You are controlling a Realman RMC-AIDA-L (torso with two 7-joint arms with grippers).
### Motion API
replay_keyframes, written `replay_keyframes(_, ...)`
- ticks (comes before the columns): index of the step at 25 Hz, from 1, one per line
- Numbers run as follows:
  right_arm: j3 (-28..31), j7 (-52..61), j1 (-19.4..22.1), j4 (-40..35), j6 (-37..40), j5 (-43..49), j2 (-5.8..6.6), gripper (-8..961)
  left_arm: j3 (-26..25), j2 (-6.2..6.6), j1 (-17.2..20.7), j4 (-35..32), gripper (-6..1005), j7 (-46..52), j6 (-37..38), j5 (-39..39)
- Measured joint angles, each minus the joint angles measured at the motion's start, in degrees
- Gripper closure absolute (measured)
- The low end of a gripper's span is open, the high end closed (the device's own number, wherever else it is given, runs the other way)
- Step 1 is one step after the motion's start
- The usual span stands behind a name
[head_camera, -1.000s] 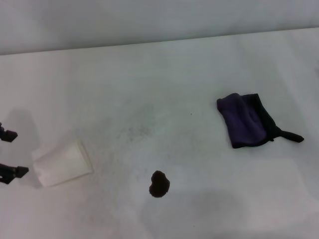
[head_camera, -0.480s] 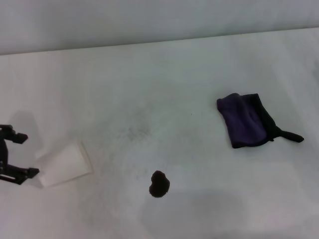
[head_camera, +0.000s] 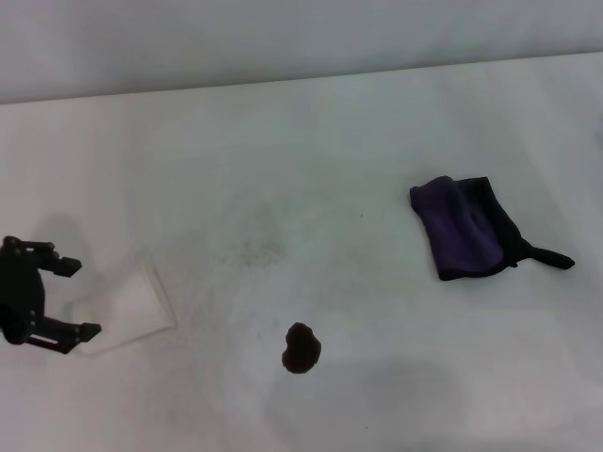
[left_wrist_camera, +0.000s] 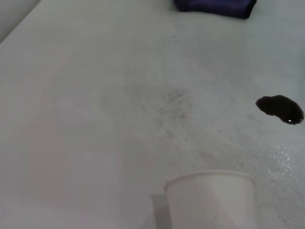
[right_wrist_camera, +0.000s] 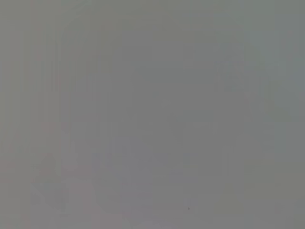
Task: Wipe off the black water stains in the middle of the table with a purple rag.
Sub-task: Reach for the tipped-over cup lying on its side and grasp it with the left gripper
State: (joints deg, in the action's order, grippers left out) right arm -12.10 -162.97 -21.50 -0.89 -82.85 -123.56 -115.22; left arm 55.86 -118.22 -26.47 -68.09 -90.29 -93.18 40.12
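Note:
The black water stain (head_camera: 301, 347) is a small dark bean-shaped blob on the white table (head_camera: 311, 151), near the front middle; it also shows in the left wrist view (left_wrist_camera: 280, 108). The purple rag (head_camera: 469, 228) lies folded at the right, its black loop pointing right; its edge shows in the left wrist view (left_wrist_camera: 214, 5). My left gripper (head_camera: 77, 298) is open at the far left, its fingers either side of the base end of a white paper cup (head_camera: 127, 306) lying on its side. My right gripper is out of view.
The paper cup fills the near part of the left wrist view (left_wrist_camera: 209, 198). Faint grey speckled smudges (head_camera: 254, 250) mark the table between the cup and the rag. The table's far edge (head_camera: 301, 83) runs along the back.
My left gripper has moved right, in from the left edge, to the end of the paper cup. Stain, rag and cup have not moved.

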Motion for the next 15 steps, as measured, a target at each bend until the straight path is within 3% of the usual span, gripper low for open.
replay_keyframes(15,-0.14,0.55,0.36,-0.51,-0.83,0.26,0.07,85,2.26,-0.21,-3.99,9.97,161,-0.72,6.63,0.18)
